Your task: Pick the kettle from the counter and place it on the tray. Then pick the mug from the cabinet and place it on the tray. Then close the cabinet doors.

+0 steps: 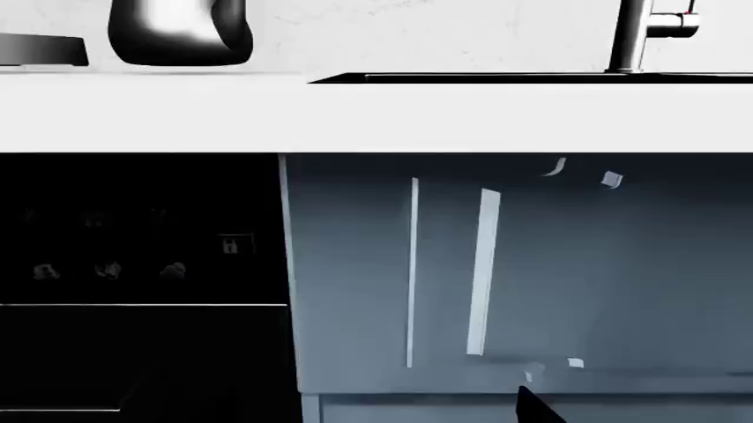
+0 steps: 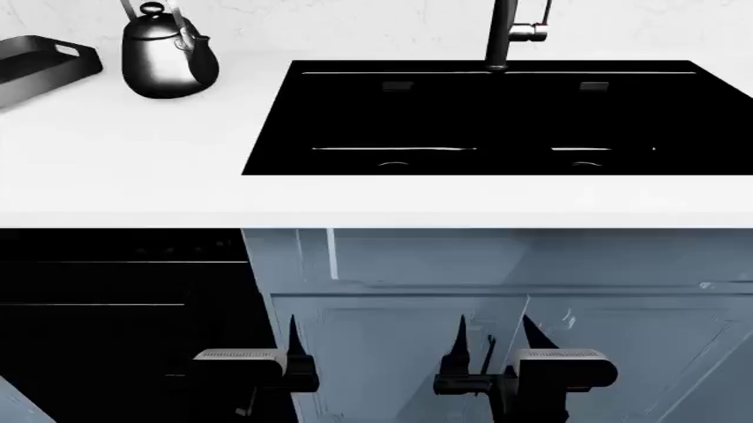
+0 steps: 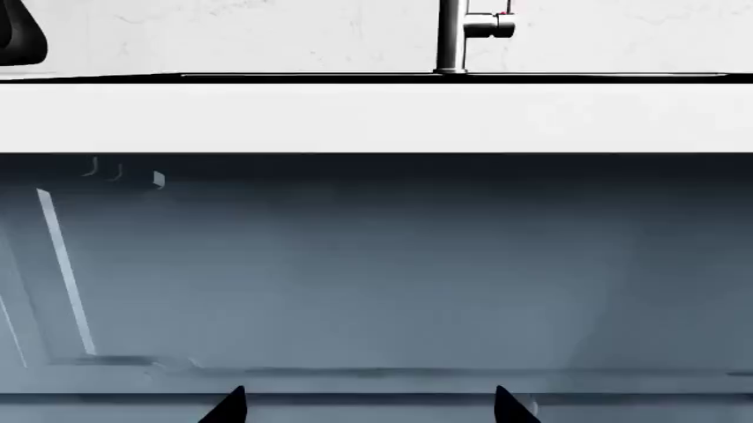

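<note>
1. The first step is judged to be in hand: nothing has been picked up yet.
2. The kettle (image 2: 168,60) is seen standing upright on the white bench (image 2: 130,167), at the far left, close to the wall.
3. The tray (image 2: 45,63) is seen just beside the kettle, further left, with nothing shown on it. Only part of it is in view.
4. The black sink (image 2: 482,115) and its tap (image 2: 509,35) are set to the right of the kettle.
5. The left tool (image 2: 374,352) is held low, in front of the blue cupboard doors (image 2: 400,344) under the bench. Its tips are spread wide apart and nothing is held.
6. The right tool (image 3: 367,407) is also held low, with its tips wide apart and nothing between them.
7. The mug and its cabinet are not seen in any view.
8. Next, the left tool would likely need to be lifted above the bench edge, moved to the kettle, and closed on its arched handle.
</note>
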### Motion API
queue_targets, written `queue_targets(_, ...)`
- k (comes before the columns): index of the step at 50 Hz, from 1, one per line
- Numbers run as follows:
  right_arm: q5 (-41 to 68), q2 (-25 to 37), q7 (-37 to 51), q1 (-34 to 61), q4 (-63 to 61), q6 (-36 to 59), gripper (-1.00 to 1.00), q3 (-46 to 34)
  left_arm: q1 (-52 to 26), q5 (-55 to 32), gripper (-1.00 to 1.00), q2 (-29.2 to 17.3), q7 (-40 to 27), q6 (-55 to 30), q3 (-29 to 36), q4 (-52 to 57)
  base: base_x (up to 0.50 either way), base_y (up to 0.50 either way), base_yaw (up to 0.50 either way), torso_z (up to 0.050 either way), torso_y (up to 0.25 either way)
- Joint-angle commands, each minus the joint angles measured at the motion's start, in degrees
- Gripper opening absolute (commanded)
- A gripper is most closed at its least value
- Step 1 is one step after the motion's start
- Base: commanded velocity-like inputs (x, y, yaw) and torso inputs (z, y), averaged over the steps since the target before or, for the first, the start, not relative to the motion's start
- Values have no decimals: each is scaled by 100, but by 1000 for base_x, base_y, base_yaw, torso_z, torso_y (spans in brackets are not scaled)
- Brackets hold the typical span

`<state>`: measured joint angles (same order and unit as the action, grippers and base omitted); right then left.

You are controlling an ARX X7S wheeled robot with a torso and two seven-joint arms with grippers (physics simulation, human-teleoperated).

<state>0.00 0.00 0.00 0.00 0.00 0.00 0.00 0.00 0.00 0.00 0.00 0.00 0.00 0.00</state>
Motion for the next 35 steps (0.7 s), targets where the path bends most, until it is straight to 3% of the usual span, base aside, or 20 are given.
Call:
queue_targets(1,74,88,131,-9,-52,35,100,-113,11,-83,100,-92,-102,-23,112,57,0,0,0,0,0)
queue_targets(12,144,311,424,-177,-831,407,100,-293,118,-412,100,-336,-226,-630,223,1241,0,0,0,0,0)
queue_targets(23,115,557,627,-263,-2263,1155,100,-256,-357,-634,100,-685,-375,-2161,111,2878,0,0,0,48,1)
queue_targets(30,98,723,680,-213,-3312,1866,100,-224,-1819,-666,100,-1127,-471,-4219,70,4026,0,0,0,50,1)
queue_targets(35,64,770,731,-170,-3633,2103,100,-271,-3781,-585,100,-1400,-536,-5936,321,4399,0,0,0,50,1)
